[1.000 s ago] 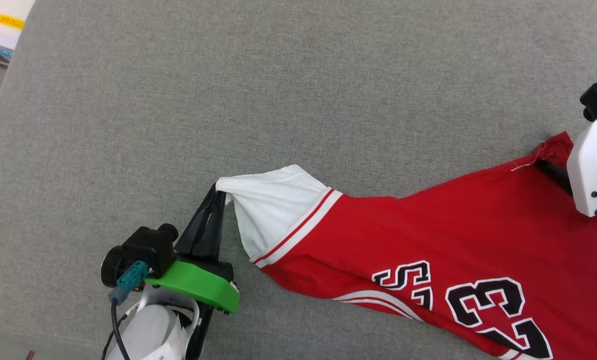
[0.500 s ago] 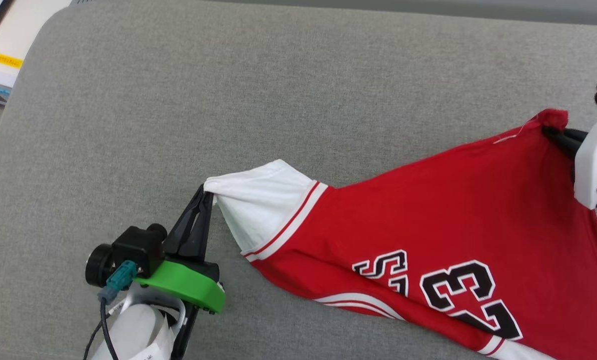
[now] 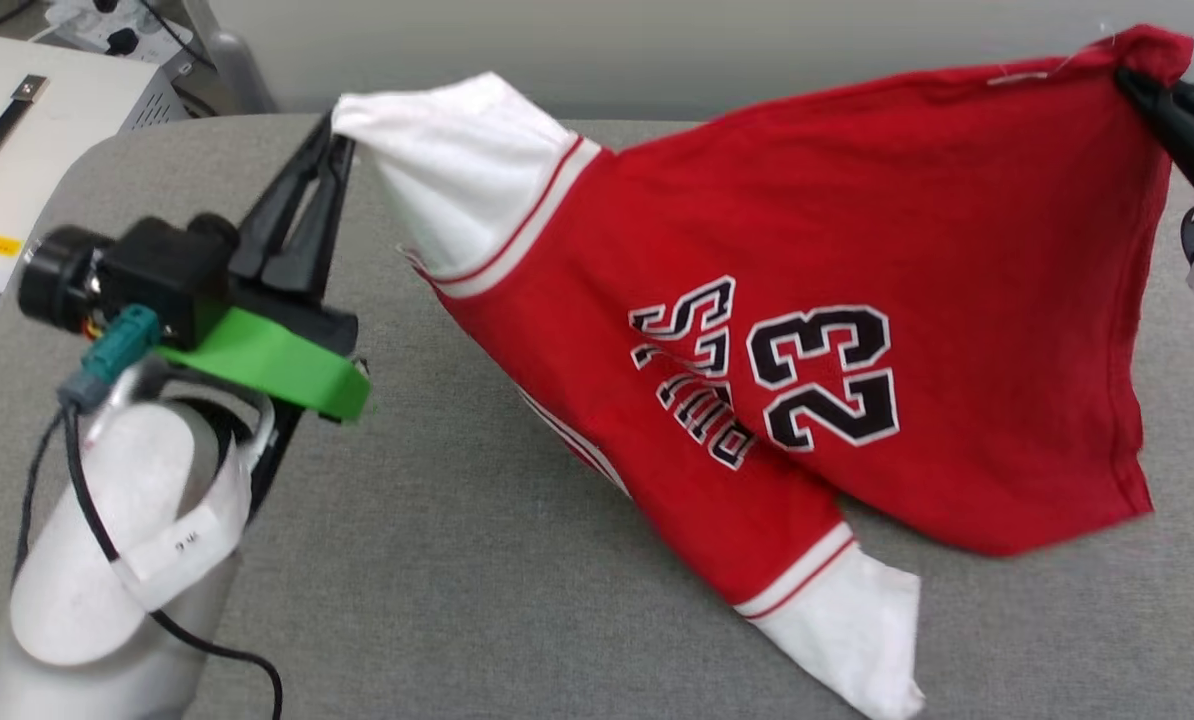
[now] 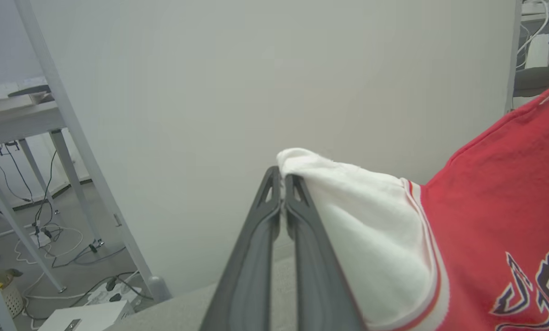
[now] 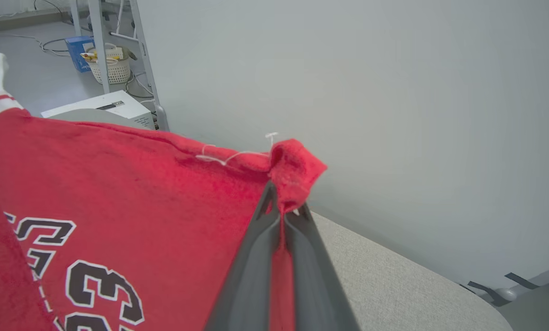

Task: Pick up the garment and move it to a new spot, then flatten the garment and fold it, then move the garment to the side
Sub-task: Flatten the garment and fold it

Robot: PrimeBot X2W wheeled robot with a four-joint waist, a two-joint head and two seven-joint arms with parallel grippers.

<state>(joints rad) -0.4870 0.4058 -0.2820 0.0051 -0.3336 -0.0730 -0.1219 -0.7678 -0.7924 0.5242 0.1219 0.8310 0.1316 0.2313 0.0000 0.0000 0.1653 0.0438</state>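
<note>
A soft red garment hangs stretched between 2 grippers above a grey, coarse-woven table with a rounded corner. The left gripper has its long dark fingers pressed together on the bunched tip of 1 white short sleeve. The right gripper pinches a crumpled red corner of the hem, its tapered fingers closed on the cloth. Red-and-white striped trim marks the sleeve seams. A black, white-edged number 23 and block lettering sit on the slack, creased panel. The other white sleeve droops toward the table at the lower edge of the head view.

The left wrist view looks along the left gripper and shows the terry-like nap of the white sleeve folded over the fingertips. It also takes in a plain pale wall, slanted white metal frame legs and loose cables on a grey floor. The right wrist view, along the right gripper, shows a thin white plastic thread looped through the hem. It also shows a woven basket beside a blue box and a white metal cabinet past the table's edge.
</note>
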